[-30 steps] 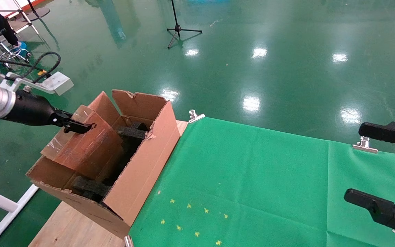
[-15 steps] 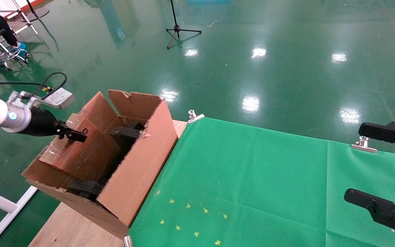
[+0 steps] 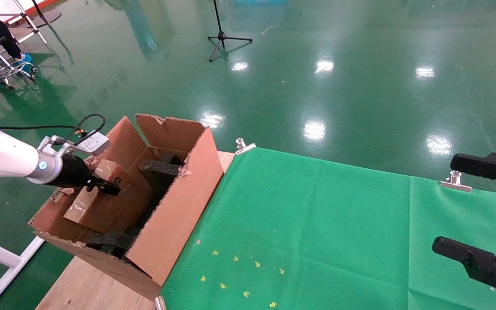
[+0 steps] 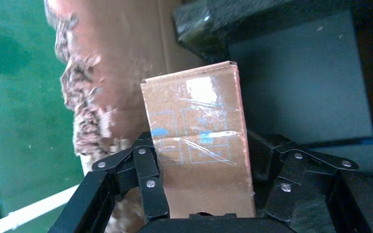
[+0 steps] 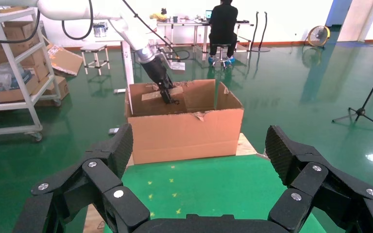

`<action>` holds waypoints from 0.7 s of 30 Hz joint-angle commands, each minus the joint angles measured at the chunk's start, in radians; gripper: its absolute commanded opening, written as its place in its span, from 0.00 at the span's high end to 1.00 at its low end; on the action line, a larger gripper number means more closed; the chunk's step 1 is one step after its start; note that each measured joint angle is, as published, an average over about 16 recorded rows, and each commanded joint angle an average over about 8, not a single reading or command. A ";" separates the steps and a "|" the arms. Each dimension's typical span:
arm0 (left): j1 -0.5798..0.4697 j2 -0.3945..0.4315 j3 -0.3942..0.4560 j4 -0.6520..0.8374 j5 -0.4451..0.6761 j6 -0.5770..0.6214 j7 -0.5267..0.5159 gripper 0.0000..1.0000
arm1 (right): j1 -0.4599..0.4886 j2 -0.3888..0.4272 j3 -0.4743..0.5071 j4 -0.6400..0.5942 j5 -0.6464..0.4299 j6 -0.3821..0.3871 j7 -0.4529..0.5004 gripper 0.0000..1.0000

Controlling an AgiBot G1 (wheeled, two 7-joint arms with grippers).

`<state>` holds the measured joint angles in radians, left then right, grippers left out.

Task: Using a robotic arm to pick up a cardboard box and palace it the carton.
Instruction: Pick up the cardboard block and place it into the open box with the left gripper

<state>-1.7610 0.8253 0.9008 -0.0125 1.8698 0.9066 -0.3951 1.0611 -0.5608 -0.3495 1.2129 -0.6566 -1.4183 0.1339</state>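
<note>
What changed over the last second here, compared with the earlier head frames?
The left gripper, still shut on the cardboard box, lowered it deeper into the carton. The carton shifted slightly. The right gripper stayed parked and open over the green cloth.

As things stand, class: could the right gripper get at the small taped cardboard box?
Probably not. The right gripper hangs open over the far side of the green cloth, while the cardboard box sits down inside the carton, behind its wall, held by the left gripper.
</note>
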 commanded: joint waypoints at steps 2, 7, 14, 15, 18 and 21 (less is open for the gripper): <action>0.019 0.009 -0.001 0.009 -0.001 -0.011 -0.001 1.00 | 0.000 0.000 0.000 0.000 0.000 0.000 0.000 0.00; 0.057 0.027 -0.010 0.018 -0.014 -0.050 -0.015 0.97 | 0.000 0.000 0.000 0.000 0.000 0.000 0.000 0.00; 0.091 0.040 -0.028 0.025 -0.039 -0.097 -0.034 0.10 | 0.000 0.000 0.000 0.000 0.000 0.000 0.000 0.00; 0.093 0.041 -0.029 0.026 -0.041 -0.100 -0.035 0.00 | 0.000 0.000 0.000 0.000 0.000 0.000 0.000 0.00; 0.097 0.043 -0.031 0.027 -0.045 -0.107 -0.036 0.00 | 0.000 0.000 0.000 0.000 0.000 0.000 0.000 0.00; 0.095 0.042 -0.031 0.027 -0.045 -0.104 -0.036 0.00 | 0.000 0.000 0.000 0.000 0.000 0.000 0.000 0.00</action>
<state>-1.6665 0.8666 0.8711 0.0143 1.8268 0.8048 -0.4303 1.0609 -0.5606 -0.3495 1.2128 -0.6564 -1.4181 0.1339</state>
